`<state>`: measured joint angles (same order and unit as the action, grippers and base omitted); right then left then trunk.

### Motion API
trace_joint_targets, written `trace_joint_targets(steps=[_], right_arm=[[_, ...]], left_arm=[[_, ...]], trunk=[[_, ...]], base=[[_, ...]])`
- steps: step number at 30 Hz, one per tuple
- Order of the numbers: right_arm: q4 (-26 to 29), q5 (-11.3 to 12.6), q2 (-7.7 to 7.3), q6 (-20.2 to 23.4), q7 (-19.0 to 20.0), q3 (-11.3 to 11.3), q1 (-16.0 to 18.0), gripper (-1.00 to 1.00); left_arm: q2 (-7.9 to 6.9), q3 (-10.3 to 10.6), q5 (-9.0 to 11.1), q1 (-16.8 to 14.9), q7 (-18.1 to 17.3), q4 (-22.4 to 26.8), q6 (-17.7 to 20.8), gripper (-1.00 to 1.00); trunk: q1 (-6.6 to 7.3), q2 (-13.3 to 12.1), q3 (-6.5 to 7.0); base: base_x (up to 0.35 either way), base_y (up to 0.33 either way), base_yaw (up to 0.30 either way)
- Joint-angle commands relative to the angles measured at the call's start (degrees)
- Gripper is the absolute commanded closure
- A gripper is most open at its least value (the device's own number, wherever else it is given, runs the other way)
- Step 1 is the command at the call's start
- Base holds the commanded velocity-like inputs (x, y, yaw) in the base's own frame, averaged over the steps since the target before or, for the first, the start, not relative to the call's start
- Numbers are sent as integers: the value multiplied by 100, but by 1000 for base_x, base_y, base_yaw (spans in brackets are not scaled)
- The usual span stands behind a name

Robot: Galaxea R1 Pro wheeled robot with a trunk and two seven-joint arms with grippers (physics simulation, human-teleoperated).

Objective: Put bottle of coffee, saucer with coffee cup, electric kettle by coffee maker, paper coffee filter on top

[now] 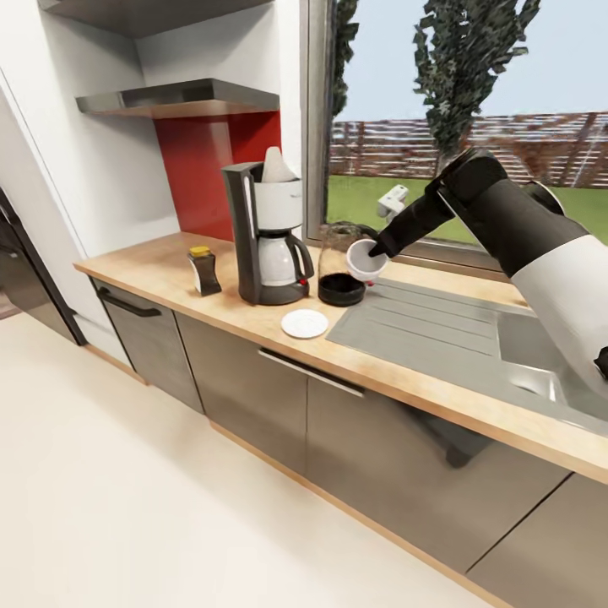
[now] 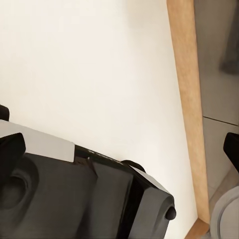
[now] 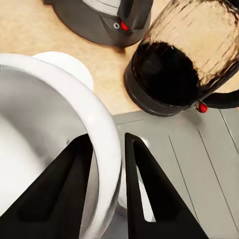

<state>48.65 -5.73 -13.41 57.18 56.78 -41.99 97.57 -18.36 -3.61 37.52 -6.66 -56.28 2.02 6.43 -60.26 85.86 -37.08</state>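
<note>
Head view first: right gripper [image 1: 377, 251] holds the coffee cup [image 1: 366, 260] in the air, tipped on its side, just in front of the electric kettle [image 1: 341, 263] and above the kitchen countertop [image 1: 169, 272]. Kettle stands just beside the coffee maker [image 1: 268, 241], on its window side; the paper coffee filter [image 1: 276, 166] sits on top of the maker. Bottle of coffee [image 1: 203, 269] stands on the counter near the maker's other side. Saucer [image 1: 304, 323] lies bare on the wood in front of the maker, near the steel drainboard [image 1: 422, 325]. Kitchen shelf [image 1: 181, 100] hangs above the red panel. Left wrist view: pale floor [image 2: 99, 69], the cabinets' wood plinth, dark robot body; left fingers' state cannot be told. Right wrist view: two black fingers [image 3: 144, 194] clamp the cup's white rim [image 3: 102, 149] between them; saucer [image 3: 67, 67], kettle [image 3: 184, 64] and maker base [image 3: 99, 22] lie below.
</note>
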Motion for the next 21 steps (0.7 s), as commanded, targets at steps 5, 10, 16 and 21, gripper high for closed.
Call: trace_joint_targets(steps=[5,10,16,21], right_arm=[[13,-60,-3,4,53,-19,8,100],[13,-60,2,4,53,-29,5,100],[13,-58,67,4,50,-341,-21,100],[14,-43,91,-4,52,-512,-37,100]], left_arm=[[-1,-35,-8,-2,-21,0,60,-100],[-3,-36,-8,-2,-23,0,60,-100],[-3,-36,-8,-2,-21,0,60,-100],[-8,-36,-8,-2,-21,0,60,-100]], trunk=[[0,3,-6],[0,3,-6],[0,3,-6],[0,3,-6]], base=[[58,100,0],[45,71,0],[90,135,0],[16,24,0]])
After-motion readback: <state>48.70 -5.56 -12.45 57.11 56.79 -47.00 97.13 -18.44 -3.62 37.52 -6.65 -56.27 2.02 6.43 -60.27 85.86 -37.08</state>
